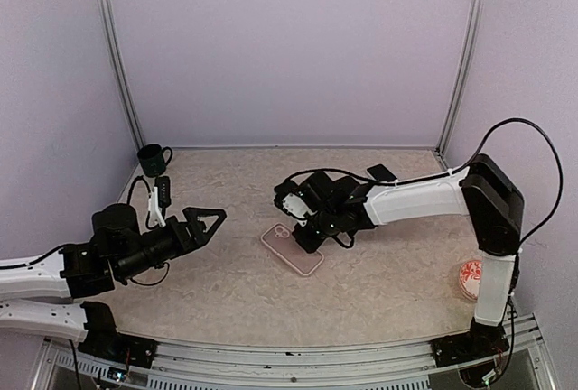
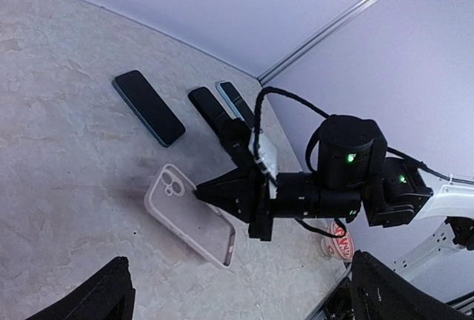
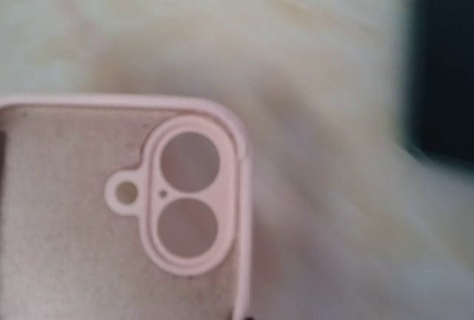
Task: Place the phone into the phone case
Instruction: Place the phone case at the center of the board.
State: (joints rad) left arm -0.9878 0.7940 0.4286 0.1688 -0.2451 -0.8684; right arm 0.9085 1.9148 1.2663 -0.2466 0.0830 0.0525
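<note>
The pressed-together right pincer (image 2: 198,194) holds the phone case (image 2: 189,220) by its edge mid-frame, carrying it just over the table; the left pincer (image 1: 215,220) hangs spread.

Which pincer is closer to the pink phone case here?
Right. The right pincer, shut, sits at the pink phone case; the left pincer hangs open, well off to its left.

Pale lilac walls (image 1: 289,47) with metal corner posts (image 1: 119,65) enclose a beige marbled tabletop (image 1: 235,291).

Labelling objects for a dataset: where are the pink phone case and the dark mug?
pink phone case (image 1: 292,252), top view, middle of its open face.
dark mug (image 1: 152,161), top view, side of its body.
</note>
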